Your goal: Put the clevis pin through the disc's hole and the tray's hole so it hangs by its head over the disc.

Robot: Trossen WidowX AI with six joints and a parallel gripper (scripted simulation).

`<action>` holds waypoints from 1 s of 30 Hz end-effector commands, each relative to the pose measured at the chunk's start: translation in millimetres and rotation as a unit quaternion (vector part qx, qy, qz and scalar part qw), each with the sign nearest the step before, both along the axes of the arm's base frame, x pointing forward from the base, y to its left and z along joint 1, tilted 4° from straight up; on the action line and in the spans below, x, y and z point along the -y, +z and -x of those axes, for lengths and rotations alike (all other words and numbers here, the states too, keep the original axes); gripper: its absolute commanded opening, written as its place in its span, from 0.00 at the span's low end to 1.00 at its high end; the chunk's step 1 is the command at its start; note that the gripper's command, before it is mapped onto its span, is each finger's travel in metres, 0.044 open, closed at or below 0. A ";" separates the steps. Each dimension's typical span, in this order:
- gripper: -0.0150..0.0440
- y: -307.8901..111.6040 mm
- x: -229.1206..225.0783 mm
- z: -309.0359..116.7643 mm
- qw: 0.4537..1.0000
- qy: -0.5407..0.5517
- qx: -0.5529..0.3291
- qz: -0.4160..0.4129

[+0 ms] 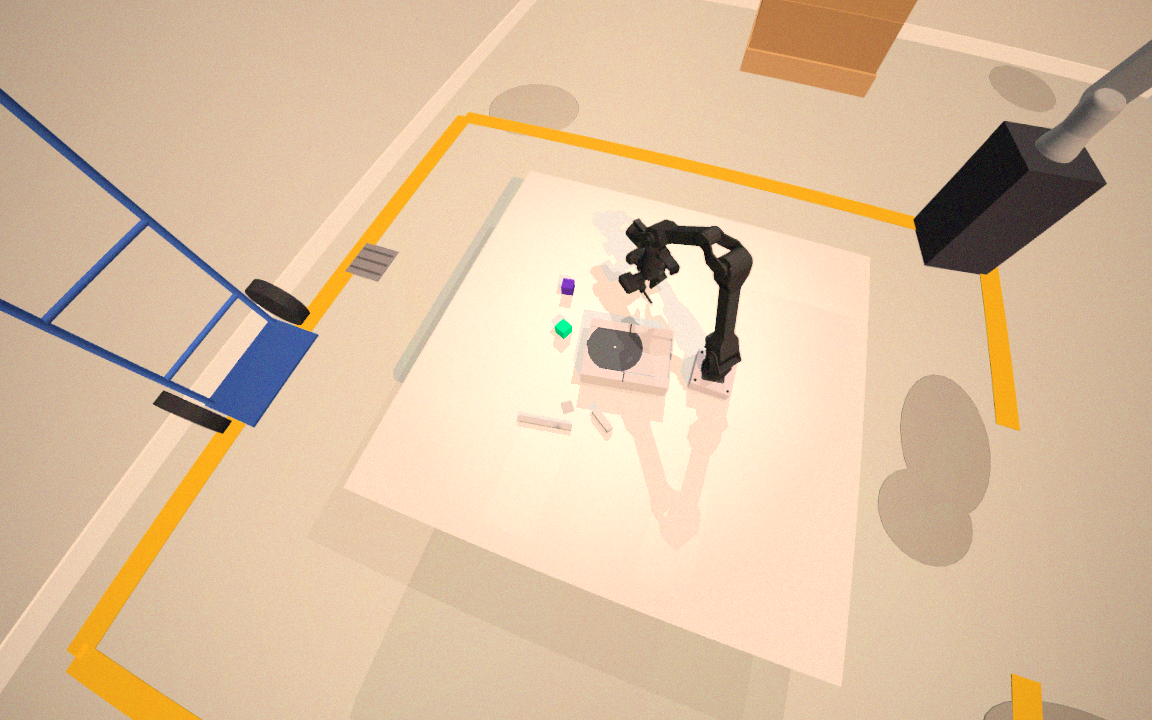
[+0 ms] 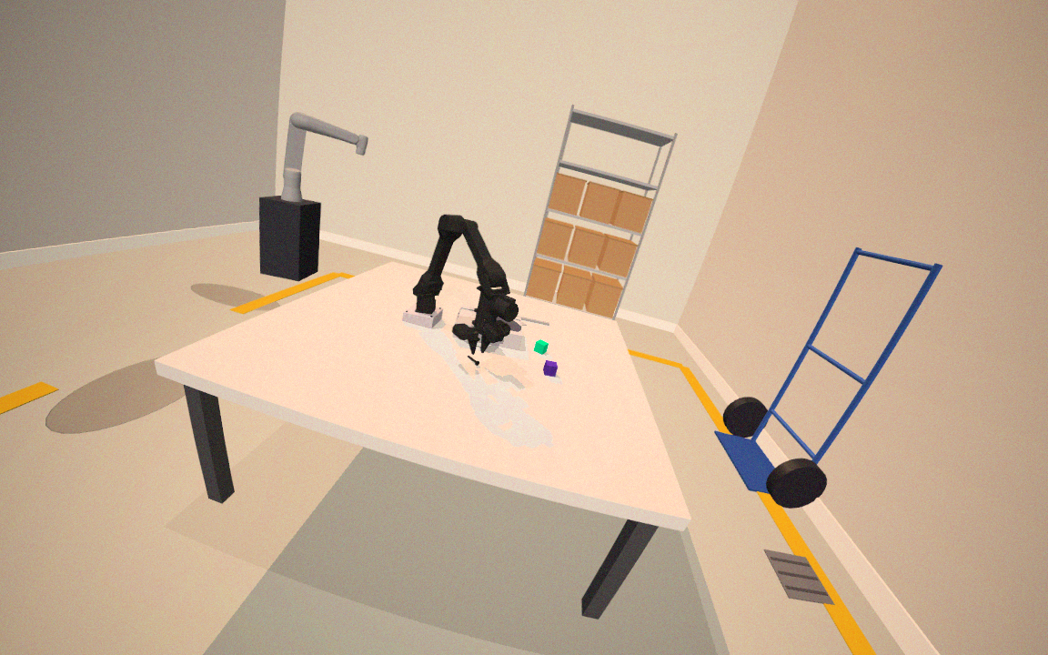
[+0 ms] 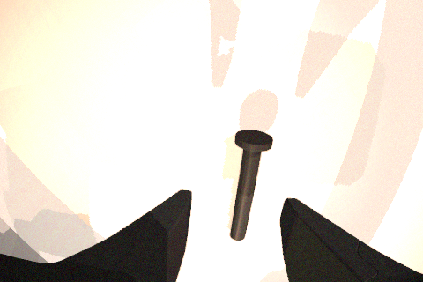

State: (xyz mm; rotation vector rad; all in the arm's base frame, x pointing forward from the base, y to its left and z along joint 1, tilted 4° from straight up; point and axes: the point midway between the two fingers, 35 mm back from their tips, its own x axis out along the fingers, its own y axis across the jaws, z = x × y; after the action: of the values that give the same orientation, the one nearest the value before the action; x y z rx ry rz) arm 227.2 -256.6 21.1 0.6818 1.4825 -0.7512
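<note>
Top: high, tilted down over the table point(image 1: 768, 555) point(image 2: 398, 390), well back. Exterior: room-side, above table height, looking obliquely across at the shelf rack point(image 2: 559, 165). Wrist: close-in, facing past the fingertips. Top and exterior share table, arm point(image 1: 727, 304) point(image 2: 437, 256), hand truck point(image 1: 262, 371) point(image 2: 837, 317).
</note>
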 end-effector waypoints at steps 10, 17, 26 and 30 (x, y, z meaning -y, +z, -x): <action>0.53 -21.2 1.9 4.7 1.000 0.003 -0.003 0.000; 0.53 -31.8 3.0 6.9 1.000 0.003 -0.003 0.000; 0.53 -33.9 3.1 7.4 1.000 0.003 -0.003 0.000; 0.53 -33.9 3.1 7.4 1.000 0.003 -0.003 0.000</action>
State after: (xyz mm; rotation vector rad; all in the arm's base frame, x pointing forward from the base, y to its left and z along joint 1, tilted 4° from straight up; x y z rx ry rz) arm 220.3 -258.9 -12.1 0.6825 1.4865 -0.7508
